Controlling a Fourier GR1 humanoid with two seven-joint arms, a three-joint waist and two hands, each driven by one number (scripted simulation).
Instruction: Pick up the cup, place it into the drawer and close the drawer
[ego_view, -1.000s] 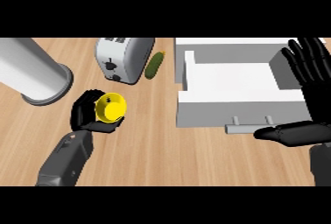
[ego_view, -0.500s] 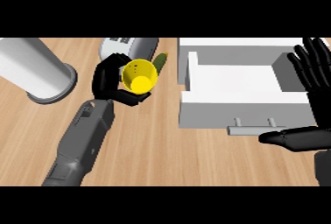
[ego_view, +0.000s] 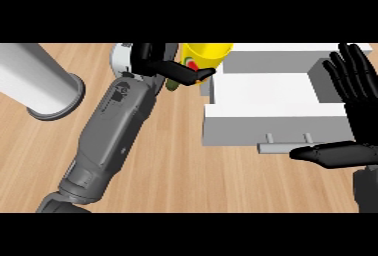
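Presently the left hand (ego_view: 166, 62) has its fingers and thumb curled round the yellow cup (ego_view: 205, 55), carrying it clear of the worktop (ego_view: 184, 170). The cup sits just to the hand's right, at the far-left corner of the open drawer (ego_view: 258, 122), partly above the drawer's left wall; its top is cut off by the view's edge. A red and green marking shows on its side where the thumb crosses it.

Handling, as a judgement: the cup looks rigid, smooth-walled and light, likely plastic, so it should keep its shape in the grasp but could slide against the fingers if tilted. A hold across the body from the side, as now, appears suitable; the rim offers less to bear on.

The right hand (ego_view: 347, 150) is open, fingers straight and upright, with the thumb lying just beside the drawer's bar handle (ego_view: 284, 146). It holds nothing.

Surface and surroundings: the worktop is pale wood grain, flat and bare ahead of the drawer front. The drawer is white, pulled out, with its interior visible and nothing seen in it. Behind the left hand, a white toaster (ego_view: 122, 57) is mostly hidden, and a green object (ego_view: 173, 84) shows beneath the fingers; it looks to be a cucumber. Well to the hand's left stands a large grey cylinder (ego_view: 37, 82).

Remaining: release into the drawer, then closure.
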